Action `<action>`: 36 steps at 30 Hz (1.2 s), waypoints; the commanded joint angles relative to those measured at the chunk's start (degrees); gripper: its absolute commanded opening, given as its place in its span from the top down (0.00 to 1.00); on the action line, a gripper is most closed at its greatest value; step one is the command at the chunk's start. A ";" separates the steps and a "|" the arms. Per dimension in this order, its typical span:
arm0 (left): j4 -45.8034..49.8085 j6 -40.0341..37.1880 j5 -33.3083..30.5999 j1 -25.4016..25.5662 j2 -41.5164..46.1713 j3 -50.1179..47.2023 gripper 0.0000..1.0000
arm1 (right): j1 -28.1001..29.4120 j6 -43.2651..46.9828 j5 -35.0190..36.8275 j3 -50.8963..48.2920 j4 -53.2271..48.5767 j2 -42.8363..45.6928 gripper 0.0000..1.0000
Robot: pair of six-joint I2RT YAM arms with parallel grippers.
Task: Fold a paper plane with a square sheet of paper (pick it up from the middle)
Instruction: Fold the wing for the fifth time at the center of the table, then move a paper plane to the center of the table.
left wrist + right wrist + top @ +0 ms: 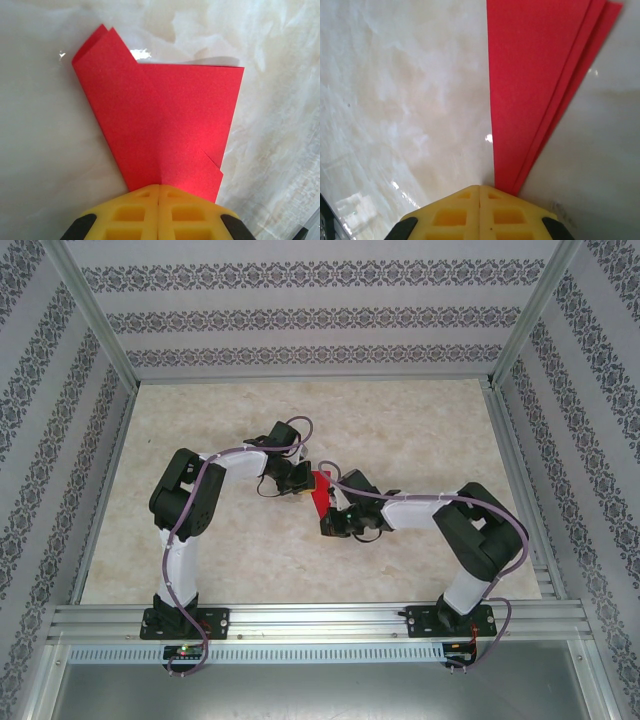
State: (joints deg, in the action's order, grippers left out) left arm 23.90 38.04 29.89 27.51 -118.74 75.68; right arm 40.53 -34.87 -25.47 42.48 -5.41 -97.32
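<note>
- Between the two gripper tips, near the middle of the pale marbled surface (420, 440), a bright red folded sheet of paper (320, 495) spans from one arm to the other.
- The left gripper (297, 480) has black housings and yellow moulded fingers. It sits at the far-left end of the sheet.
- Left wrist view: the left gripper (159, 187) has its yellow fingers (132, 212) pressed together with no gap at the seam. They are clamped near the wide end of the bright red folded sheet of paper (160, 120).
- Ahead of that gripper the sheet fans wider. It has a straight far edge, a doubled corner pointing ahead and to the left, and a small loose flap just right of the tips.
- The right gripper (335, 520) sits at the near end of the sheet.
- Right wrist view: the right gripper (480, 187) also has its yellow fingers (507, 215) closed tight together. The tapered end of the sheet (535, 75) runs in at the tips, just right of the seam, and reads as pinched there.
- Ahead and to the right of that gripper, several stacked red layers show as stepped edges.
- Only the red face of the paper is visible.
- Whether the sheet touches the surface or hangs above it cannot be told.
</note>
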 commanded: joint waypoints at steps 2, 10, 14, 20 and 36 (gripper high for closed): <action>4.45 0.34 -10.35 0.24 -5.80 -1.79 0.92 | 1.55 -1.24 -2.82 -3.28 -11.31 0.02 0.93; 5.50 -1.23 -8.12 0.31 -2.48 0.80 0.84 | -1.74 -5.38 4.04 -0.56 -10.22 15.10 0.79; 10.67 -3.60 -7.36 0.58 0.70 5.48 0.68 | -5.68 -4.38 11.50 1.63 -12.89 21.56 0.62; 17.79 -4.00 -12.10 0.92 5.70 7.93 0.55 | -14.14 -2.77 15.71 1.38 -13.74 26.39 0.40; 27.16 6.16 -29.00 14.03 1.30 17.67 0.33 | -22.65 -3.62 15.92 -4.14 -6.48 24.12 0.11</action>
State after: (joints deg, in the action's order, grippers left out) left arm 47.79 41.25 4.67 40.42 -113.86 88.82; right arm 18.59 -37.95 -9.91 39.33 -14.41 -72.60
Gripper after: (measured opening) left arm 0.670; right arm 0.891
